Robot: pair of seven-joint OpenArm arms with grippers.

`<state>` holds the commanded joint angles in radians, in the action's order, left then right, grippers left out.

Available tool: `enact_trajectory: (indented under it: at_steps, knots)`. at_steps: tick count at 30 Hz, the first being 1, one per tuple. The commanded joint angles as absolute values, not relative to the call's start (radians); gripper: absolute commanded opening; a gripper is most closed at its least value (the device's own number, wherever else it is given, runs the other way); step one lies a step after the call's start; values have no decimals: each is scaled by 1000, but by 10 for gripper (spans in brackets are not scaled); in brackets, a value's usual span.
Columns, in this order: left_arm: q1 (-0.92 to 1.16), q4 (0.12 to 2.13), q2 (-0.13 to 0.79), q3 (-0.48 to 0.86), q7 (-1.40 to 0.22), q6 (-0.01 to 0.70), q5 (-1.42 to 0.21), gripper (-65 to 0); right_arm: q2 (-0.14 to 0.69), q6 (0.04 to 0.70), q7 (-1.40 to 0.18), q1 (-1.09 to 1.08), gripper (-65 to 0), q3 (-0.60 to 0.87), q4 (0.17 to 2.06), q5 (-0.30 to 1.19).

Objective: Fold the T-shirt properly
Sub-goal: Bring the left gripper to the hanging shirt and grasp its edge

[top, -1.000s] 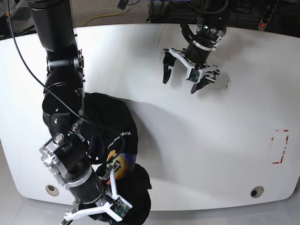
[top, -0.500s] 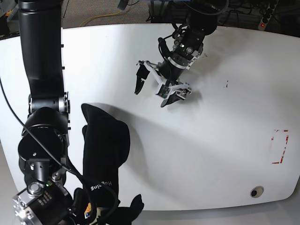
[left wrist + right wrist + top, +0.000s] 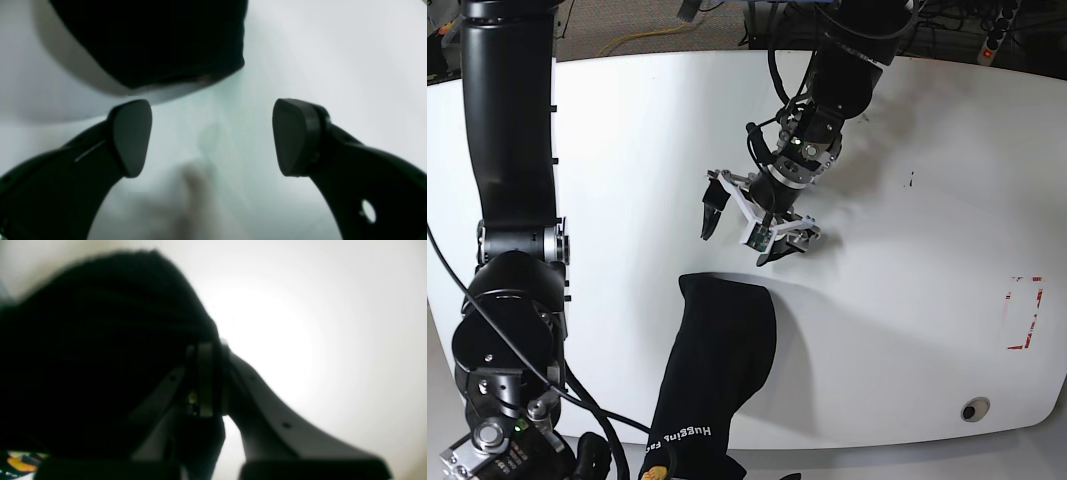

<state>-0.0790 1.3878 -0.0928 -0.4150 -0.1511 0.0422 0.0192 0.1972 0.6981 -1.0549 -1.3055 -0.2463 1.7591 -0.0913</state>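
The black T-shirt (image 3: 719,352) hangs in a long bunched strip from its top end near the table's middle down past the front edge, white lettering showing low on it. In the right wrist view my right gripper (image 3: 210,353) is shut on a fold of the T-shirt (image 3: 100,340), with a bit of the yellow-orange print (image 3: 20,464) at the lower left. My left gripper (image 3: 749,217) is open and sits just above and behind the strip's top end. In the left wrist view its fingers (image 3: 130,136) are spread over white table, with black cloth (image 3: 150,40) just beyond them.
The white table (image 3: 907,300) carries a red-marked rectangle (image 3: 1024,312) at the right and a round hole (image 3: 972,409) near the front right edge. The right arm's black body (image 3: 512,330) fills the left side. Cables lie behind the table.
The T-shirt has been drawn out from a bunch into a long strip and shifted right and toward the front edge. My left gripper has moved down and left, toward the strip's top end, still open.
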Motion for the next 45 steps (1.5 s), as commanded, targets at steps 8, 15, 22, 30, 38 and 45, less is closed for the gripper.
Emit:
enact_trajectory:
  at_steps: [8, 15, 22, 30, 38, 45]
  knots:
    - [-93, 1385, -76, -328, -151, -1, 19, -117, 197, 698, -1055, -1306, -650, -243, 1759, -93]
    - [-134, 1360, -51, -343, -151, 53, 13, -114, 197, 698, -1055, -1306, -650, -240, 1759, -93]
    - [-168, 1310, -54, -349, -151, 214, 13, -114, 197, 698, -1055, -1306, -650, -240, 1756, -93]
    - [-170, 1294, -53, -367, -151, 337, 13, -114, 197, 698, -1055, -1306, -650, -240, 1755, -93]
    - [-205, 1222, -56, -418, -148, 394, 12, -114, 197, 698, -1055, -1306, -650, -239, 1759, -93]
    - [-263, 1121, -102, -415, -147, 394, 12, -114, 197, 698, -1055, -1294, -650, -239, 1759, -94]
